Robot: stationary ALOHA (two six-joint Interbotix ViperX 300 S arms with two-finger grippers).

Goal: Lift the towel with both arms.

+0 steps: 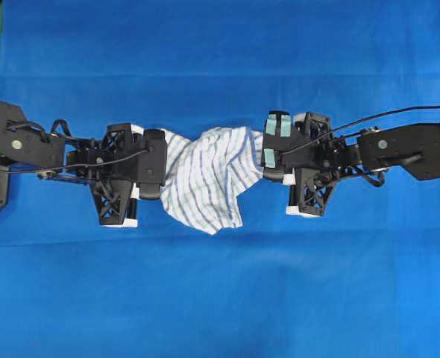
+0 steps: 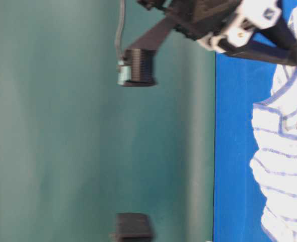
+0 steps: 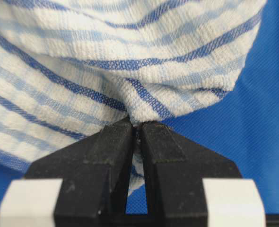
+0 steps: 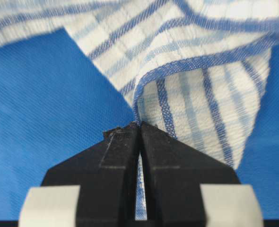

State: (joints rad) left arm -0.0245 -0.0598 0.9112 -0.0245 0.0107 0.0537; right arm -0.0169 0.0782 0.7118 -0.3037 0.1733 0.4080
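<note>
Close up from the wrists, the left pincer (image 3: pixel 136 124) is pinching a fold of the towel (image 3: pixel 130 61) between jaws pressed nearly together, while the right pincer (image 4: pixel 139 124) is likewise clamping the cloth's blue hem. No brand, label or writing is showing anywhere. From overhead, the towel is lying bunched on the blue surface (image 1: pixel 220 298) between the two arms, its outer edges hiding under the pincers. In the table-level view, turned sideways, only part of the cloth and one arm are showing, cut off at the frame's edge.
</note>
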